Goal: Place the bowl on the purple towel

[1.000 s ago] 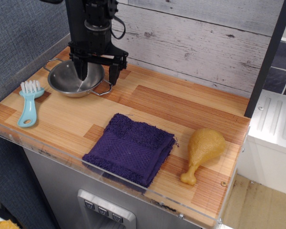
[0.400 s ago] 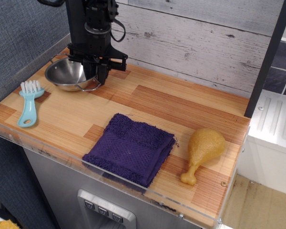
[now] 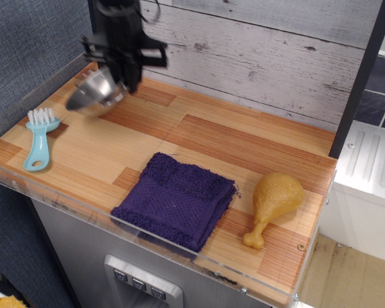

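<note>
Wood-grain counter [image 3: 244, 144], grey plank wall [image 3: 276, 51]

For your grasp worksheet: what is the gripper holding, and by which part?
The gripper holds the bowl by its rim, lifted and tilted above the counter.

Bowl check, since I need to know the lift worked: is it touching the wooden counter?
Apart. The camera view shows the bowl tilted and blurred, raised by the pincer above the counter.
</note>
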